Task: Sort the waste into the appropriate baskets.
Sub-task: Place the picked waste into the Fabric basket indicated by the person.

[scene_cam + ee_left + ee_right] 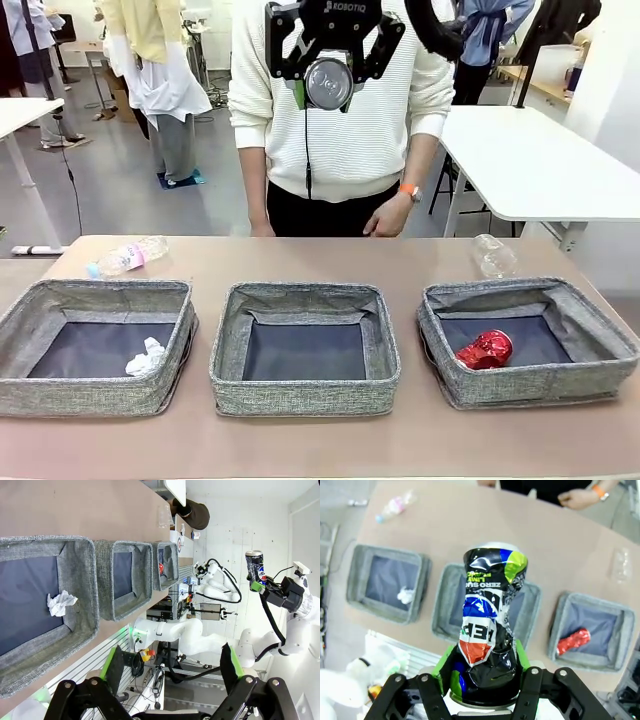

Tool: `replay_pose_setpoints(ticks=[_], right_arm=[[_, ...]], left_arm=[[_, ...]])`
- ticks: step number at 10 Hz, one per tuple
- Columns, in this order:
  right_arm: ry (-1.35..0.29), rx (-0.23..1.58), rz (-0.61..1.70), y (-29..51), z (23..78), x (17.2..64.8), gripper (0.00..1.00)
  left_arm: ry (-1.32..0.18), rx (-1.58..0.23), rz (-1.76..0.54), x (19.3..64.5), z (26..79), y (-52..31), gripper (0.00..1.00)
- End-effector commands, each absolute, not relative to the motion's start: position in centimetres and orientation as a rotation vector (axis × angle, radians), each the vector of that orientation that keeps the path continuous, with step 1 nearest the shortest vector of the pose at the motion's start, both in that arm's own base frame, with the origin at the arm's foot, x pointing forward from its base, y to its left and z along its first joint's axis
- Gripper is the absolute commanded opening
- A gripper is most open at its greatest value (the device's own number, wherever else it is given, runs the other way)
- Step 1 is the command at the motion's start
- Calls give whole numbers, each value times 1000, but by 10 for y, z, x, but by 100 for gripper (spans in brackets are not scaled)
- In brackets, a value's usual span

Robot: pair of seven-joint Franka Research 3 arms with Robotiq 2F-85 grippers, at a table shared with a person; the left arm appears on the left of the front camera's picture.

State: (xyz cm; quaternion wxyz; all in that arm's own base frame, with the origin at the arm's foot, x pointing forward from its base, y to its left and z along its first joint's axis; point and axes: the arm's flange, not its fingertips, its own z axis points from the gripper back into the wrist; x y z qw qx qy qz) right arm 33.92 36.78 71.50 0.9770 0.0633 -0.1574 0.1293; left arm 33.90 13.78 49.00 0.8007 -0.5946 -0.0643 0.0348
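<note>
My right gripper (328, 80) hangs high above the table's far edge, shut on a dented black can (490, 625), which sits between its green pads over the middle basket (445, 610). In the left basket (90, 395) lies a white paper ball (147, 357). A red can (485, 350) rests in the right basket (540, 385). The middle basket (300, 395) has nothing in it. Out on the table lie a clear pink-labelled bottle (128, 256) at far left and a clear plastic cup (493, 255) at far right. My left gripper (172, 667) is open with nothing between its fingers.
A person in a white sweater stands at the table's far side, one hand (385, 218) near the edge. A white table (540, 165) stands behind on the right. Bare tabletop (320, 265) lies between the baskets and the far edge.
</note>
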Motion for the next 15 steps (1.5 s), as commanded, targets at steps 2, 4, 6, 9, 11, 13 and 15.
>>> replay_pose_setpoints(ticks=[2,4,6,9,11,13,15], right_arm=[[-320,132,260,367,718,336,52],[-320,132,260,367,718,336,52],[-320,132,260,367,718,336,52],[-320,132,260,367,718,336,52],[-294,89,302,356,708,339,52],[-219,245,418,294,687,338,52],[-147,201,393,191,643,333,52]], left_arm=[[-146,-1289,82,339,493,138,100],[-146,-1289,82,339,493,138,100],[-146,-1289,82,339,493,138,100],[-146,-1289,82,339,493,138,100],[-146,-1289,82,339,493,138,100],[-146,-1289,82,339,493,138,100],[-146,-1289,82,339,493,138,100]])
